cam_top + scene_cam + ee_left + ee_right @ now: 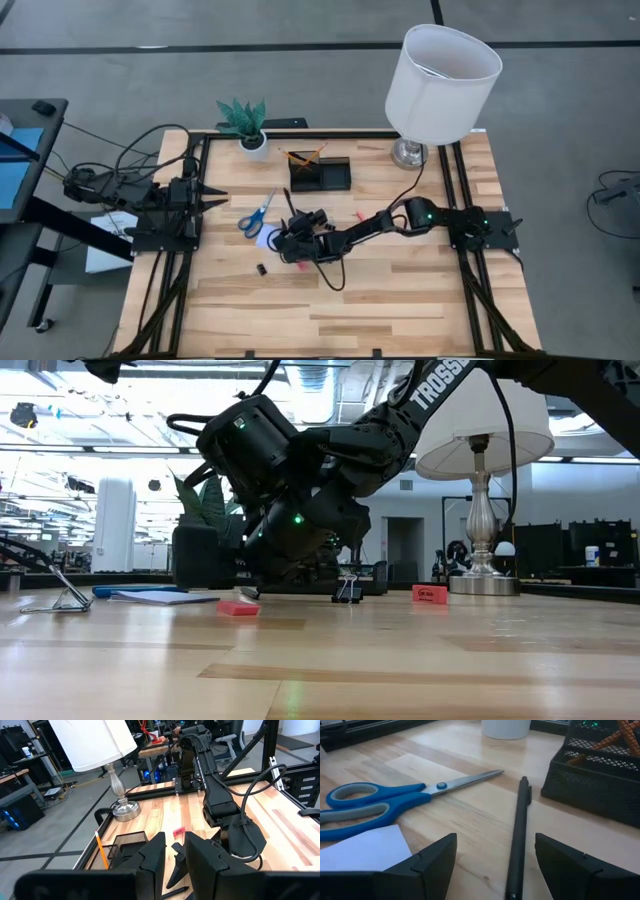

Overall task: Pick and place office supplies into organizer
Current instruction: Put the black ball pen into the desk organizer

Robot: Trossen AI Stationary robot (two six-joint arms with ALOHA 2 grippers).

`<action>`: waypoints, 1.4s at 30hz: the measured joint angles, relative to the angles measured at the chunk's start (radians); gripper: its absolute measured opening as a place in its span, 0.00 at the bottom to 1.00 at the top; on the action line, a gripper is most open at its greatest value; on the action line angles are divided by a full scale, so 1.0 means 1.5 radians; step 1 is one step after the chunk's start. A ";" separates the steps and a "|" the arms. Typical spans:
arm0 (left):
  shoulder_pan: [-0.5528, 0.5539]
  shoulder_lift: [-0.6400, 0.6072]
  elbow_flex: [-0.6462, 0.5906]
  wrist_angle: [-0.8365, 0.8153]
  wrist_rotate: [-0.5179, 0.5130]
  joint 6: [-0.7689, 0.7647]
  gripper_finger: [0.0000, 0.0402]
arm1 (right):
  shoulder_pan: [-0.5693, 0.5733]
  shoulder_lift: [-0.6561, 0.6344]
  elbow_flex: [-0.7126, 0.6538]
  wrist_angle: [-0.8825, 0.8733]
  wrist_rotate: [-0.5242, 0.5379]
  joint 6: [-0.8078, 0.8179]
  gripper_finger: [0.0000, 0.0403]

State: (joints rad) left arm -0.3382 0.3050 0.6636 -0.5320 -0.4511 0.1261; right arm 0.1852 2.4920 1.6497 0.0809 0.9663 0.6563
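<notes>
Wood-plank table carries white-shaded lamp; grey floor surrounds it.

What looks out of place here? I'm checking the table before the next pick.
Nothing looks spilled or damaged. Loose supplies lie scattered outside the organizer: scissors, black pen, note pad. The open right gripper straddles the pen.

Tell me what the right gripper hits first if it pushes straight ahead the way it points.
Probably the black pen, lying between the open right gripper's fingers; beyond it stands the white plant pot, though depth is unclear.
</notes>
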 joint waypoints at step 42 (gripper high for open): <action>0.000 0.000 0.000 -0.001 0.000 -0.006 0.16 | -0.006 0.046 0.002 -0.012 0.002 0.091 0.62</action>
State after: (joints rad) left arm -0.3380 0.3049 0.6639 -0.5331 -0.4511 0.1176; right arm 0.1768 2.5603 1.6527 0.0626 0.9696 0.7925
